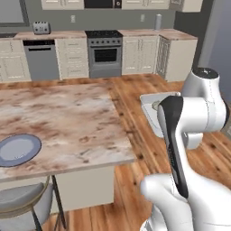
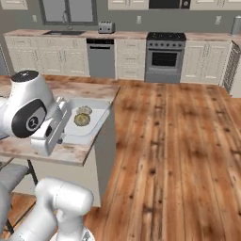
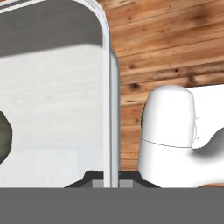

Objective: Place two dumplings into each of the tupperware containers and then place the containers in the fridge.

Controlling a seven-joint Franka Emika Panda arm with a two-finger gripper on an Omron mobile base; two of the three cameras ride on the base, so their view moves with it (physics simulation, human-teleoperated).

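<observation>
One tupperware container (image 2: 94, 123) counted, carried off the counter edge with two dumplings (image 2: 82, 119) lying side by side inside it; in the hand view its raised rim (image 3: 109, 87) runs straight away from the gripper (image 3: 110, 183), jaws pinched on that rim. To the hand's far left one round grey-blue plate (image 1: 18, 149) sits on the marbled island counter (image 1: 67, 122), with a stool (image 1: 22, 203) below it. The robot's own forearm hides most of the container in the left base view; one dumpling (image 3: 3, 138) is cut off at the hand view's left edge
</observation>
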